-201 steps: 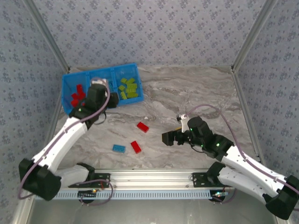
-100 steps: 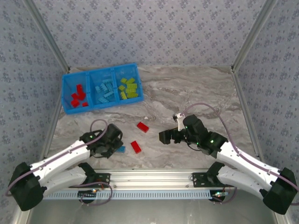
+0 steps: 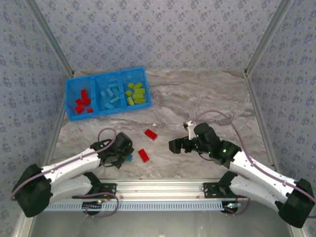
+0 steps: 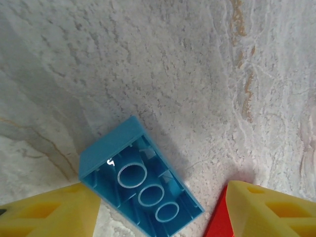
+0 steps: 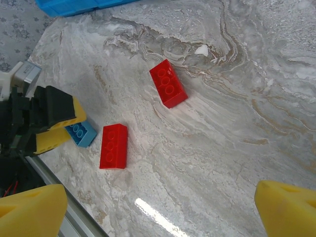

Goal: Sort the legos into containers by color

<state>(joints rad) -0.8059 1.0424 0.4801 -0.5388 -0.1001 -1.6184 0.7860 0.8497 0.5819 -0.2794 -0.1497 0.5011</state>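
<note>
A light blue lego [image 4: 143,187] lies on the marble table with its hollow underside showing. My left gripper [image 4: 158,212] is open right over it, one yellow fingertip [image 4: 44,212] next to its left edge and the other standing apart on the right by a red lego [image 4: 217,228]. From above, the left gripper [image 3: 122,154] covers most of that blue lego [image 3: 129,158]. Two red legos [image 3: 143,155] [image 3: 151,134] lie loose mid-table. My right gripper [image 3: 175,145] hovers open and holds nothing, right of them. The containers are three compartments of a blue tray [image 3: 72,89] at the back left.
The tray holds red legos [image 3: 81,102] on the left, blue ones [image 3: 111,96] in the middle and yellow-green ones [image 3: 137,94] on the right. A metal rail [image 3: 158,187] runs along the near edge. Patterned walls close in the table's sides and back.
The left arm swung from the tray down to the blue lego near the front, and its jaws have spread wider. The right gripper shifted slightly left and stayed open.
</note>
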